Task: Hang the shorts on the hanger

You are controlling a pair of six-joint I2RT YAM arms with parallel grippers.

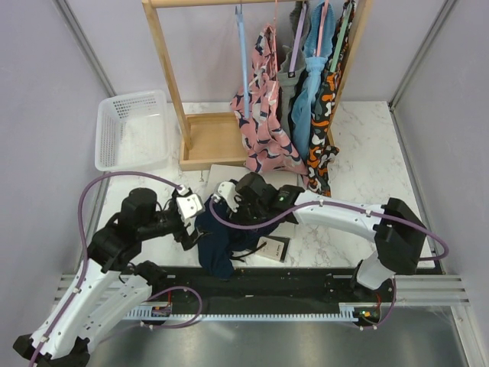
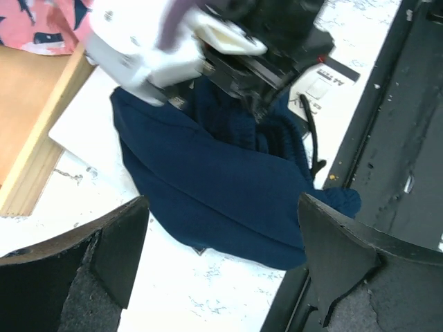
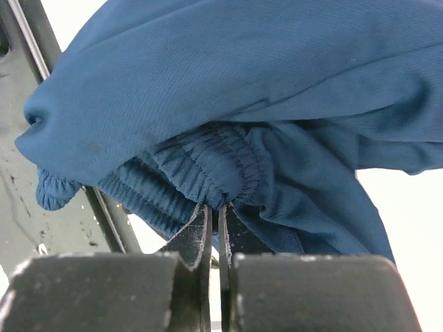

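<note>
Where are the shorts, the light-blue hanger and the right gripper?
the shorts (image 2: 221, 200), left wrist view, on the smooth navy fabric mid-bundle.
the hanger (image 1: 244, 61), top external view, on its long slim neck.
the right gripper (image 3: 215, 216), right wrist view, midway where it pinches the waistband.

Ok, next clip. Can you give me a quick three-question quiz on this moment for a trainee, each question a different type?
1. True or false: the right gripper is shut on the elastic waistband of the shorts.
2. Where is the blue hanger? A: hanging from the top rail of the wooden rack. B: in the white basket. C: lying flat on the table.
3. Fill in the blank: the left gripper hovers over the shorts with its jaws ____.

Key: 1 true; 2 A; 3 open.
</note>
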